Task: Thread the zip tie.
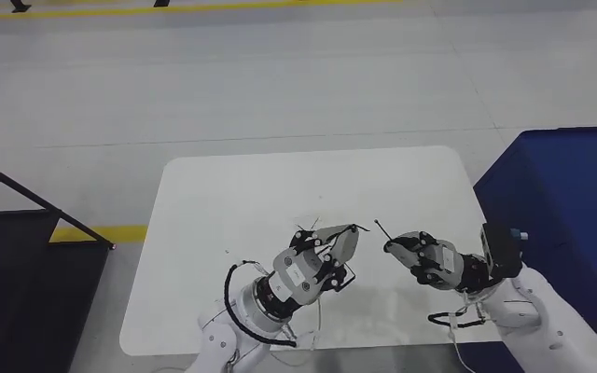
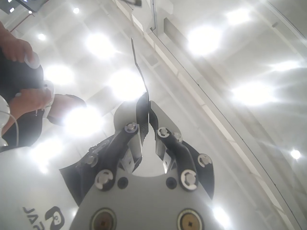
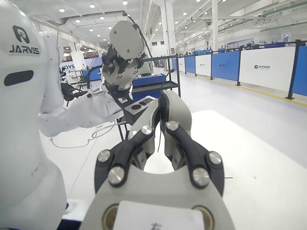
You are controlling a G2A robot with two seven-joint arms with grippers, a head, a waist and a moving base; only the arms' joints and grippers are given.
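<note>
Left fingers [image 2: 147,102] are pressed together, pinching the zip tie [image 2: 140,72] right at the tips. The black strap runs on past the tips with a slight kink, its end free in the air. These fingers are tipped upward, off the white bench [image 1: 233,205]; their wrist view looks at ceiling lights. Right fingers [image 3: 162,101] are closed too, pinching a head-end strand [image 3: 160,123]. It's a thin black strap clamped between the ribbed pads. A short bit hangs back between the fingers towards the palm, and the rest sticks out forward to a small head [image 1: 376,222]. From the top, both sets of fingers sit above the half of the bench nearest me, tips turned towards each other, near but apart. The head is in the gap between them, closer to my right tips. From the left wrist, the head hangs in the air beyond the strap's free end, apart from it. Can't tell whether the two strands are one tie or two. A small black sliver [image 3: 229,177] lies flat on the bench by itself. A blue unit [image 1: 550,186] stands just beside the bench on my right.
</note>
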